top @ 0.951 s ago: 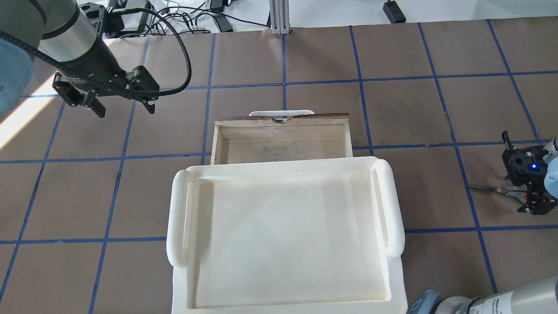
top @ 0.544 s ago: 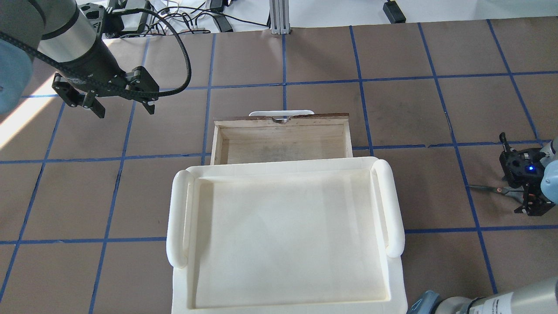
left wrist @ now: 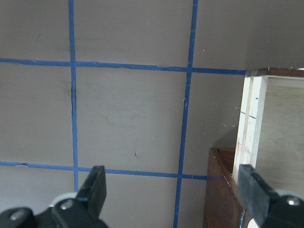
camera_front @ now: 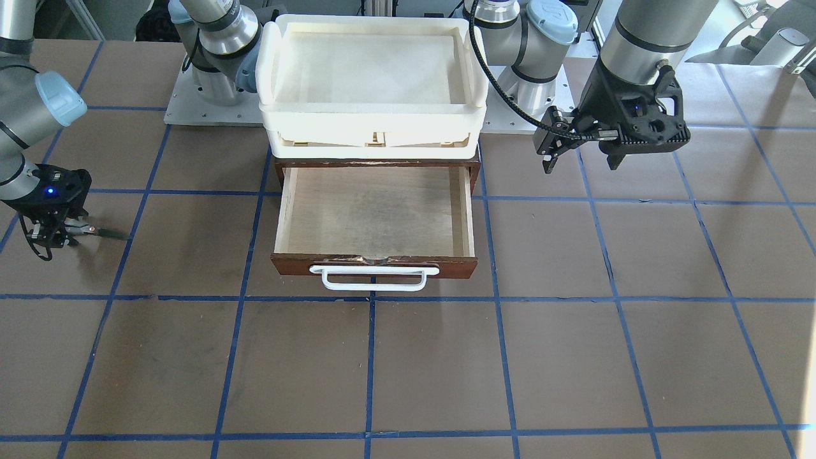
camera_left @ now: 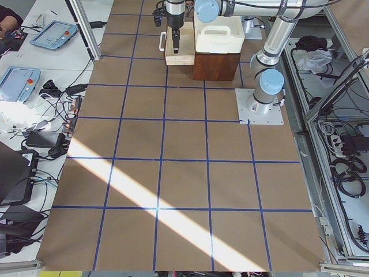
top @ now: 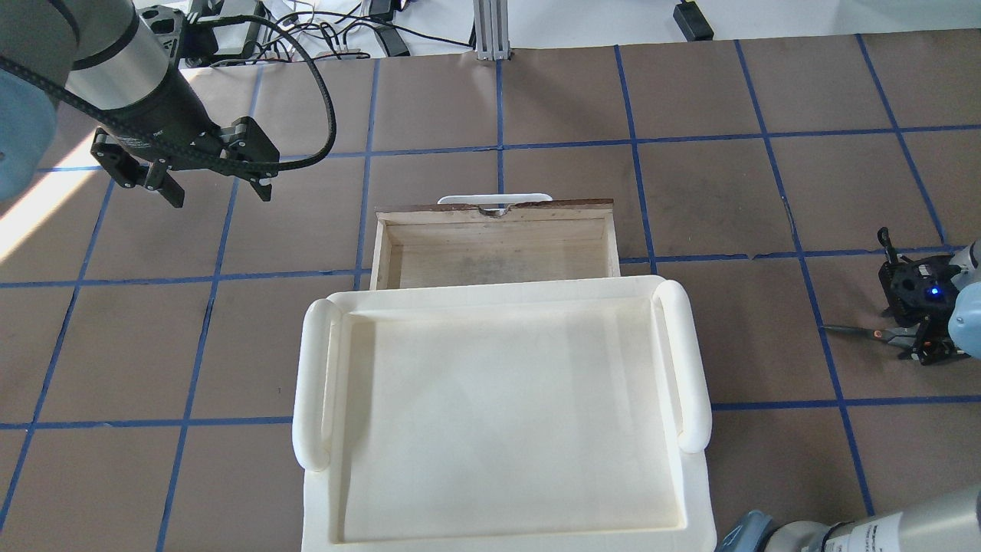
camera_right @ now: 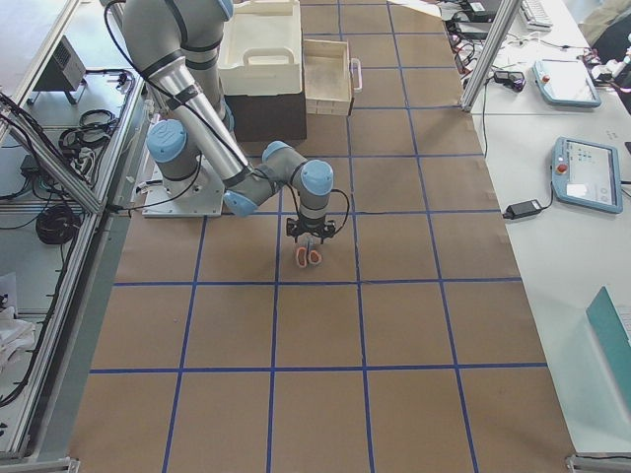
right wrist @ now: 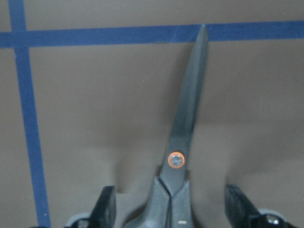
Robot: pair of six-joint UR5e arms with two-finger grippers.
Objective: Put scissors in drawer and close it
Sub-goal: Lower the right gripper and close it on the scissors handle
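Note:
The scissors (right wrist: 183,142) lie flat on the table at its right end, blades (top: 851,330) pointing toward the middle. Their red-orange handles (camera_right: 310,256) show in the exterior right view. My right gripper (top: 923,341) is low over the scissors, open, with one finger (right wrist: 107,206) on each side of them just behind the pivot. The brown drawer (top: 490,261) is pulled out and holds nothing, its white handle (camera_front: 373,278) facing away from me. My left gripper (top: 218,192) is open and empty, above the table to the left of the drawer (left wrist: 275,123).
A stack of cream-white plastic trays (top: 498,414) sits on top of the brown cabinet behind the drawer. The table is brown with a blue tape grid (camera_front: 370,357). Cables and equipment lie beyond the far table edge (top: 306,31).
My right gripper has shifted slightly toward the drawer side and settled lower over the scissors. The left arm has barely moved. The scissors and drawer have not moved.

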